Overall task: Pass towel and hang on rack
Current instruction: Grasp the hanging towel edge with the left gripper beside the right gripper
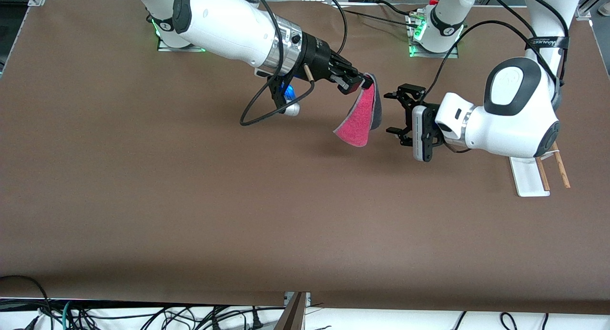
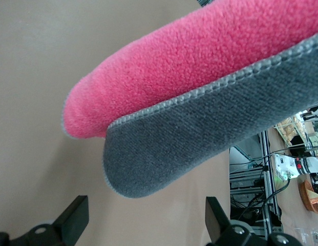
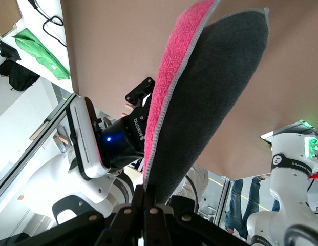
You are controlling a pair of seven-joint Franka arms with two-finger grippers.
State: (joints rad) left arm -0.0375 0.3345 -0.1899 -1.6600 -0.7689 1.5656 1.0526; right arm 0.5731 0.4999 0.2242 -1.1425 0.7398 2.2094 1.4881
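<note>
My right gripper (image 1: 364, 82) is shut on the top edge of the towel (image 1: 360, 115), which hangs folded in the air over the middle of the table, pink face and dark grey face both showing. The towel also fills the left wrist view (image 2: 199, 118) and the right wrist view (image 3: 199, 102). My left gripper (image 1: 393, 113) is open, level with the towel and a short gap from it toward the left arm's end; its fingers (image 2: 71, 220) stand wide apart with nothing between them. The rack (image 1: 536, 175), white base with two wooden rods, stands under the left arm, partly hidden.
A brown table (image 1: 190, 201) carries both arms. A loose black cable (image 1: 259, 106) loops below the right wrist. The arm bases (image 1: 433, 39) stand along the edge farthest from the front camera. Cables lie off the table's near edge.
</note>
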